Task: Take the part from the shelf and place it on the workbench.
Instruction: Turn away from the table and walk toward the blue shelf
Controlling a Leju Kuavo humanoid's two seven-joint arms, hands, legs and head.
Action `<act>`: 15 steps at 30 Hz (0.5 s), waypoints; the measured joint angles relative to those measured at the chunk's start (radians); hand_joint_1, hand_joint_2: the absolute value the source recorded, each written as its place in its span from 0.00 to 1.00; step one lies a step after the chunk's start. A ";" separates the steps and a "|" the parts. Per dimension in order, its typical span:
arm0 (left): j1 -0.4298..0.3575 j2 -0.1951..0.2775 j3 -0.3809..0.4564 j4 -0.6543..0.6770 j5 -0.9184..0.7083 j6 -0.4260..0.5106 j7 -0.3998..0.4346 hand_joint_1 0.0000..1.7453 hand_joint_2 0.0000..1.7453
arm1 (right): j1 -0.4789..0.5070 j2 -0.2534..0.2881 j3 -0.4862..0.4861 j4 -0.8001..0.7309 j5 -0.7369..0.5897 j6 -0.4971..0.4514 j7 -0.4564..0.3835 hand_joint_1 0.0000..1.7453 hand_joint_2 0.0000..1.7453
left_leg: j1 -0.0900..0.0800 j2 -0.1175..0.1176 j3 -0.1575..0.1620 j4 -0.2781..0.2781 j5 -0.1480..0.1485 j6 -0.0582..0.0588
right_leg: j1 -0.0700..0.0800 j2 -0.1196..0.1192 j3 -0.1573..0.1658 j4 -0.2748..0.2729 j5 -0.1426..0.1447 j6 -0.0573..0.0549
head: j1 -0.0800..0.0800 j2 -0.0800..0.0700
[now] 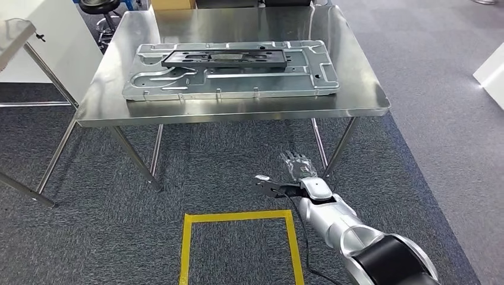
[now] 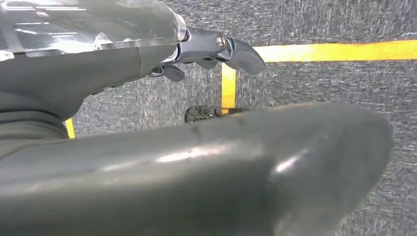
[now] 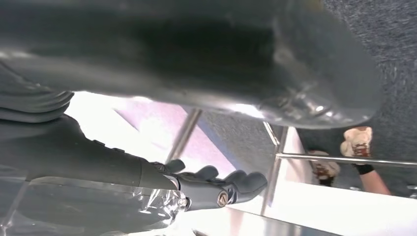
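Note:
A large grey stamped metal part (image 1: 238, 80) lies flat on the steel workbench (image 1: 362, 98), with a dark rectangular frame (image 1: 226, 57) resting on its far half. My right hand (image 1: 295, 176) hangs in front of the bench, below its front edge and near the right front leg, fingers spread and holding nothing. The right wrist view shows the same right hand (image 3: 216, 186) with its fingers extended and nothing in them, bench legs behind. My left hand (image 2: 209, 46) hangs over the carpet with its fingers stretched out and nothing in them.
A yellow tape square (image 1: 238, 217) marks the carpet just in front of me. Another steel table (image 1: 15, 32) stands at the far left, a stool (image 1: 100, 7) behind the bench. A person's shoes (image 3: 356, 141) stand on the floor beyond the bench legs.

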 joint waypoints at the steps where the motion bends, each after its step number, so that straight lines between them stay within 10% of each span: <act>1: 0.000 0.000 0.000 0.000 0.001 0.002 0.000 0.00 0.00 | 0.014 -0.003 -0.014 0.000 -0.020 -0.007 0.002 0.00 0.00 | -0.002 -0.001 0.008 -0.018 0.000 0.006 | 0.002 0.000 -0.003 0.001 0.003 0.005 | 0.000 0.000; 4: 0.007 -0.001 0.000 0.000 0.006 0.007 0.000 0.00 0.00 | 0.083 -0.014 -0.076 0.003 -0.092 -0.046 -0.008 0.00 0.00 | 0.000 -0.004 0.005 -0.025 0.015 0.024 | 0.002 0.000 -0.005 0.003 0.003 0.023 | 0.000 0.000; 10: 0.022 -0.001 0.000 0.000 0.009 0.017 -0.004 0.00 0.00 | 0.283 -0.023 -0.290 0.022 -0.374 -0.068 -0.072 0.00 0.00 | 0.003 -0.008 -0.028 -0.032 0.045 0.045 | -0.011 0.004 -0.097 0.274 -0.166 0.052 | 0.000 0.000; 15: 0.034 -0.001 -0.001 0.000 0.010 0.023 -0.011 0.00 0.00 | 0.443 -0.007 -0.478 0.043 -0.520 -0.066 -0.089 0.00 0.00 | -0.001 -0.010 -0.044 -0.022 0.053 0.029 | -0.009 0.003 0.071 0.012 -0.077 0.036 | 0.000 0.000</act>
